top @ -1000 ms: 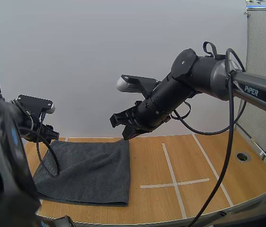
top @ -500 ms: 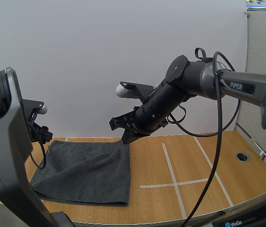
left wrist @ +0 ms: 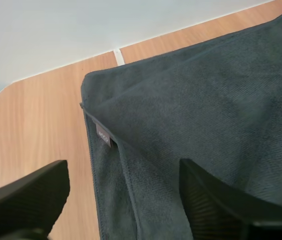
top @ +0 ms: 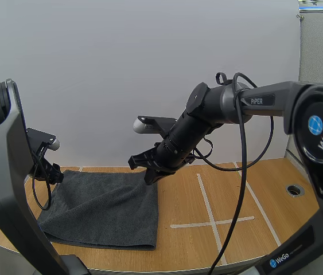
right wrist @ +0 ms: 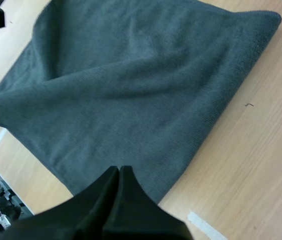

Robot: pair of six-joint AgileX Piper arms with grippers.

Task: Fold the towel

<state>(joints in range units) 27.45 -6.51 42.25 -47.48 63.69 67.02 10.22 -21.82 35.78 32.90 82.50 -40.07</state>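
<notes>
A: Where is the towel point(top: 104, 206) found, and how are its edges laid?

B: 1 dark grey towel is spread on the left part of the table point(top: 247, 189). 2 layers are seen at its far left corner, where 1 small label point(left wrist: 103, 134) is sewn. Its near edge is set just inside the table's front edge. Its right edge is set apart from the tape lines point(top: 210, 220).

A: What room is left open?

B: Bare wood is seen across the whole right half. It is crossed by 3 white tape lines and pierced by 1 round hole point(top: 294, 189) near the right rim. A strip of wood is also seen beside the towel's left edge.

A: And the 2 grippers?

B: The left gripper point(left wrist: 123, 167) is held over the far left corner. Its fingers point(left wrist: 30, 195) are spread wide, with the towel lying below the gap. The right gripper point(right wrist: 118, 172) is held at the far right corner, its fingers pressed together as 1 wedge. Whether cloth is caught there cannot be told.
</notes>
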